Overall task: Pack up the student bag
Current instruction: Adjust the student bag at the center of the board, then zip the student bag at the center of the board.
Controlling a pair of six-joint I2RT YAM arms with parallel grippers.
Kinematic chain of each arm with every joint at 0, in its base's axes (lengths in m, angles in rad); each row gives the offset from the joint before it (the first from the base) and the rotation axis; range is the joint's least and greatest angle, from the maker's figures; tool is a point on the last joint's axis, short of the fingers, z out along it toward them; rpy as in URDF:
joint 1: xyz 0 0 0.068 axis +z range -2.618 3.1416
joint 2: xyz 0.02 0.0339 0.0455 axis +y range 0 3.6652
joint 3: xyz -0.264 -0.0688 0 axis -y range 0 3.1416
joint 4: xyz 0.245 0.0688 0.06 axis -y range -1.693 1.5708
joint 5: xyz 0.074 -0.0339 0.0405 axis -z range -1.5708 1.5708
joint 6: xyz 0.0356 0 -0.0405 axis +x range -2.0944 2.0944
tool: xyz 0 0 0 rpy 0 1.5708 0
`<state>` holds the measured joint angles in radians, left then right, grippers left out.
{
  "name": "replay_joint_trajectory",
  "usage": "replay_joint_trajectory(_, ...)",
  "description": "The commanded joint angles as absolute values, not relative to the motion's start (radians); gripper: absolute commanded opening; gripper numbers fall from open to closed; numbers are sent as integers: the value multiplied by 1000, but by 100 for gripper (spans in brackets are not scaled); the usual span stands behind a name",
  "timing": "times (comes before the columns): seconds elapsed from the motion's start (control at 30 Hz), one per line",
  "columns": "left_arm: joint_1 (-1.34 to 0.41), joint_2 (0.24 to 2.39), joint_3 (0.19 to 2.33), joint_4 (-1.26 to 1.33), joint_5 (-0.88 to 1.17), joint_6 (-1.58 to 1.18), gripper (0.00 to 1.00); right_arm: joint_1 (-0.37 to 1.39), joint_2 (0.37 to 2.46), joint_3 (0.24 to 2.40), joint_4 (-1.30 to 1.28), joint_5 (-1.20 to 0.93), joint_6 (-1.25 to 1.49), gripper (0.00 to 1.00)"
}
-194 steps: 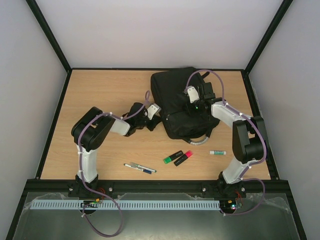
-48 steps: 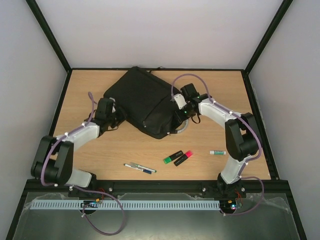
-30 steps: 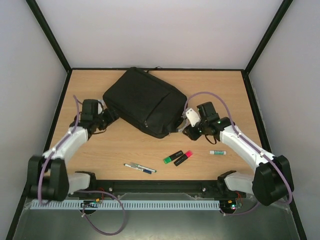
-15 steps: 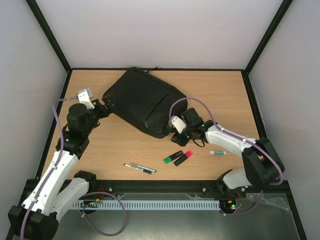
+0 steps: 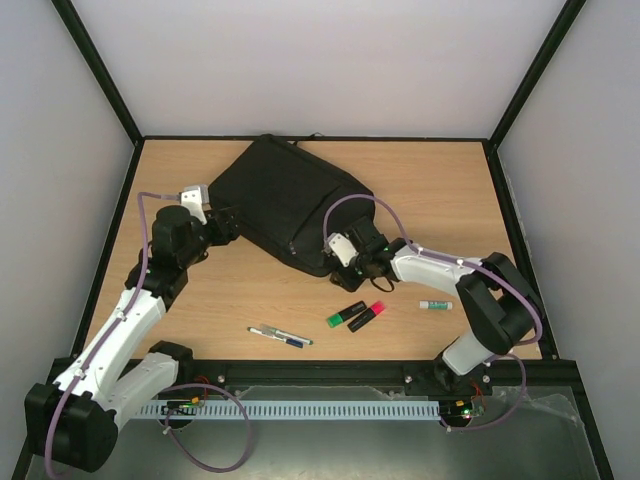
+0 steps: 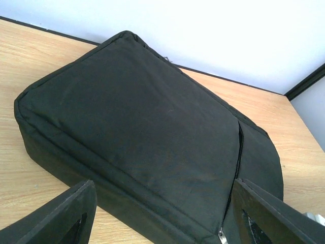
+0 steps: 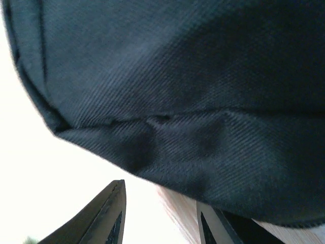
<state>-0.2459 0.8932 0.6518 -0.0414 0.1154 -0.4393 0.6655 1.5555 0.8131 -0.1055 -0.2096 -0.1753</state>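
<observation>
Top external view first: the student bag point(image 5: 285, 205) lies flat and slantwise on the far middle of the table point(image 5: 450, 190), with one corner pointing at the back edge and another at the near side. The left gripper point(image 5: 222, 222) sits just beside the bag's left corner. Its wrist camera shows the fingers spread wide with nothing between them, looking along the top panel. The right gripper point(image 5: 340, 262) is right up at the near corner, with its fingers also parted and empty and black weave across the upper part of its camera view.

By my reckoning the bag will handle soft and floppy. The fabric should give decent purchase, but a pinch on a flat panel would likely only bunch the cloth. Better holds look to be the piped corner seam in front of the right fingers, or the small zipper pull point(image 6: 221, 235) low in the left wrist view.

Waiting on the near side are a green highlighter point(image 5: 346, 314), a pink highlighter point(image 5: 367, 315), two pens point(image 5: 280, 336) and a small white stick point(image 5: 435, 304), all well apart from the bag.
</observation>
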Motion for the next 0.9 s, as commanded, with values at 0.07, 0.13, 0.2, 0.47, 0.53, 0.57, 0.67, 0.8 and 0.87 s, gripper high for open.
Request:
replay_joint_trajectory(0.07, -248, 887, 647, -28, 149, -417, 74, 673, 1606, 846, -58, -123, -130, 33)
replay_joint_trajectory(0.13, -248, 886, 642, -26, 154, -417, 74, 673, 1608, 837, -41, -101, -134, 31)
replay_joint_trajectory(0.2, -248, 887, 640, -26, 157, -420, 74, 673, 1608, 832, -26, -77, -136, 29)
replay_joint_trajectory(0.47, -248, 889, 639, -28, 166, -422, 74, 673, 1626, 823, 16, -32, -146, 20)
replay_joint_trajectory(0.53, -248, 887, 637, -28, 167, -423, 74, 673, 1617, 815, 22, -25, -156, 16)
replay_joint_trajectory(0.57, -248, 885, 636, -27, 168, -423, 74, 673, 1612, 810, 25, -22, -160, 13)
replay_joint_trajectory(0.67, -248, 886, 632, -27, 170, -425, 73, 673, 1589, 802, 18, -14, -173, 7)
replay_joint_trajectory(0.8, -260, 908, 633, -38, 163, -438, 71, 673, 1547, 799, -26, -7, -215, 1)
replay_joint_trajectory(0.87, -283, 931, 638, -56, 140, -456, 70, 673, 1531, 812, -70, -14, -245, 1)
